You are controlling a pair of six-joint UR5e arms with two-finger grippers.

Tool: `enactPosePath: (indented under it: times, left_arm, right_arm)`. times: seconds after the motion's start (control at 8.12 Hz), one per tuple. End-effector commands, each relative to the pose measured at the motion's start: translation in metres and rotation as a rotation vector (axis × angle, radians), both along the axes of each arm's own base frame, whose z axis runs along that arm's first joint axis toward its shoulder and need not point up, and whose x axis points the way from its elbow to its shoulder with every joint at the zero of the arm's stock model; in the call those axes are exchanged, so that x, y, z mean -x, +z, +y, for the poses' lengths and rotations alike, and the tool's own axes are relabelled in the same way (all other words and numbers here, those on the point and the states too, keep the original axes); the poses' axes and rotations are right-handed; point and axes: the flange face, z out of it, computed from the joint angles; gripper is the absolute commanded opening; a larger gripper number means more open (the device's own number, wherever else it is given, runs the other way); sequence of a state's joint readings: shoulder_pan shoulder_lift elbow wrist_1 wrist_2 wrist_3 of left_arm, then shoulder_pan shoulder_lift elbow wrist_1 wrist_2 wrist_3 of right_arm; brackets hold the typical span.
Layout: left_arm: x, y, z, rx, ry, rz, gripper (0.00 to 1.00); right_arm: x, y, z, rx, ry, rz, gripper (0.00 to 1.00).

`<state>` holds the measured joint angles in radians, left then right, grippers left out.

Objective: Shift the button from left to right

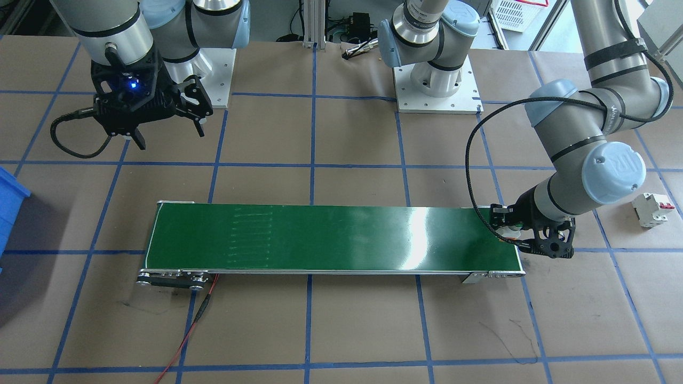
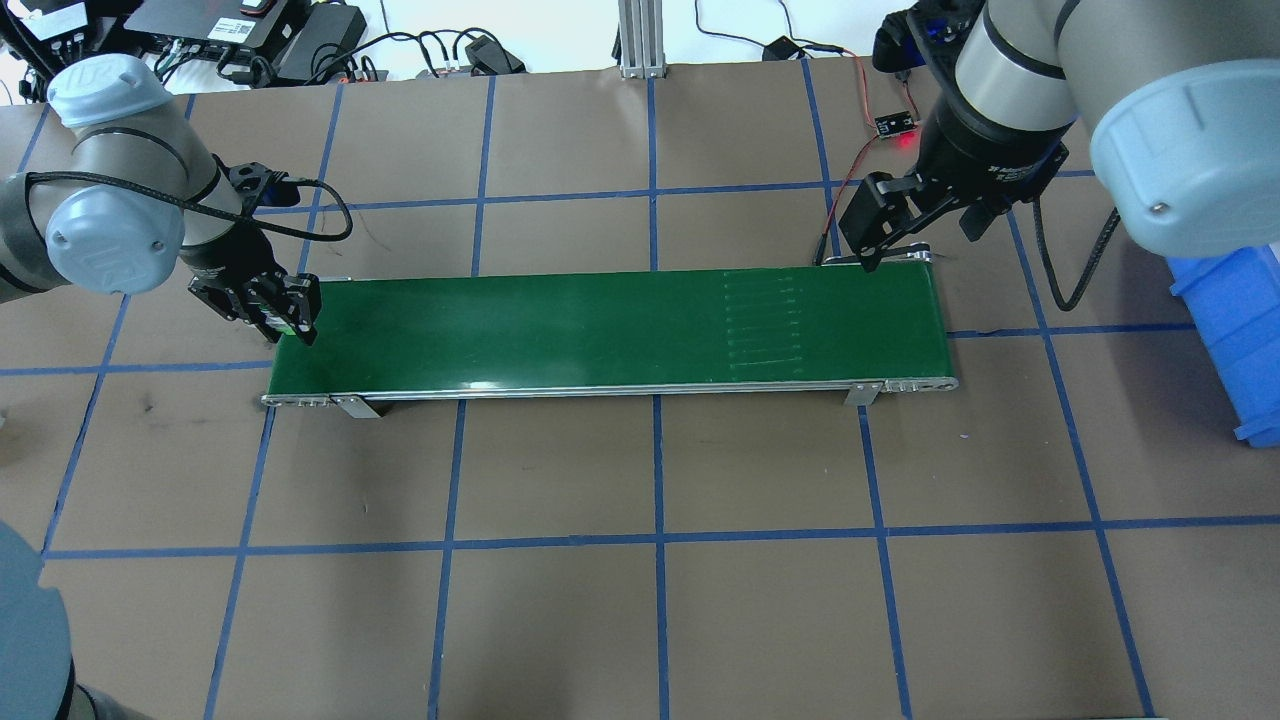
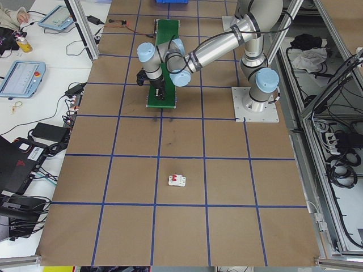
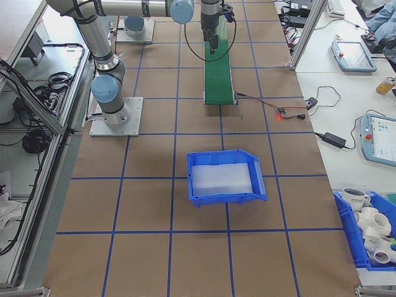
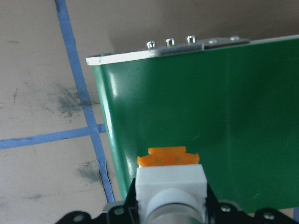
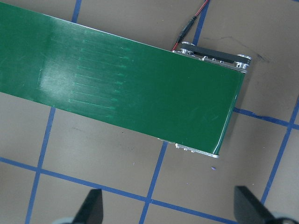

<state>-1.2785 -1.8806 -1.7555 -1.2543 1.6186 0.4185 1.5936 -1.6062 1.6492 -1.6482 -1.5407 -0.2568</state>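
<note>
The conveyor belt [image 2: 610, 325] lies across the frame centre of the overhead view. The left gripper [image 2: 283, 318] holds the button [image 5: 170, 182] over the belt's left end; the right gripper [image 2: 915, 232] hangs above its upper right corner. A bin [image 2: 1235, 335] sits at the right edge

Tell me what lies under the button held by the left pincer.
The button, gripped in the left pincer, hangs over the left end of the green conveyor belt. The button hides the belt directly beneath it, so contact cannot be judged.
</note>
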Motion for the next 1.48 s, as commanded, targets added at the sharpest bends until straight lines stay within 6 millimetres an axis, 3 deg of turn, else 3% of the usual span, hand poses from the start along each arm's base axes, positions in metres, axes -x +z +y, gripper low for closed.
enactPosePath:
  times: [0.0,0.12,0.25,0.37,0.49,0.62,0.74,0.99,1.36]
  left_arm:
    - [-0.003,-0.003,0.002,-0.012,-0.043,-0.015,0.0]
    - [-0.002,-0.005,0.002,-0.017,-0.043,-0.012,0.0]
    - [-0.003,-0.007,0.003,-0.02,-0.043,-0.011,0.1]
    - [-0.002,-0.006,0.002,-0.018,-0.041,-0.01,0.56]
    - [-0.001,-0.006,0.002,-0.016,-0.034,-0.005,0.57]
    - [-0.001,-0.007,0.003,-0.022,-0.026,-0.001,0.82]
    - [0.001,-0.003,0.004,-0.024,-0.029,0.0,0.95]
    - [0.032,0.029,0.024,-0.075,0.104,0.072,1.0]
    - [0.072,0.11,0.08,-0.095,0.198,0.059,1.0]
  right_arm:
    - [0.0,0.0,0.0,-0.004,0.003,0.0,1.0]
    - [0.0,0.0,0.0,-0.004,0.003,0.0,1.0]
    - [0.0,0.0,0.0,-0.004,0.004,0.0,1.0]
    - [0.0,0.0,0.0,-0.004,0.003,0.0,1.0]
    - [0.0,0.0,0.0,-0.004,0.003,0.0,1.0]
    - [0.0,0.0,0.0,0.002,0.004,-0.001,1.0]
    - [0.0,0.0,0.0,0.002,0.004,-0.001,1.0]
    - [0.0,0.0,0.0,-0.002,0.006,0.0,1.0]
    - [-0.001,0.002,-0.002,0.016,-0.006,-0.009,1.0]
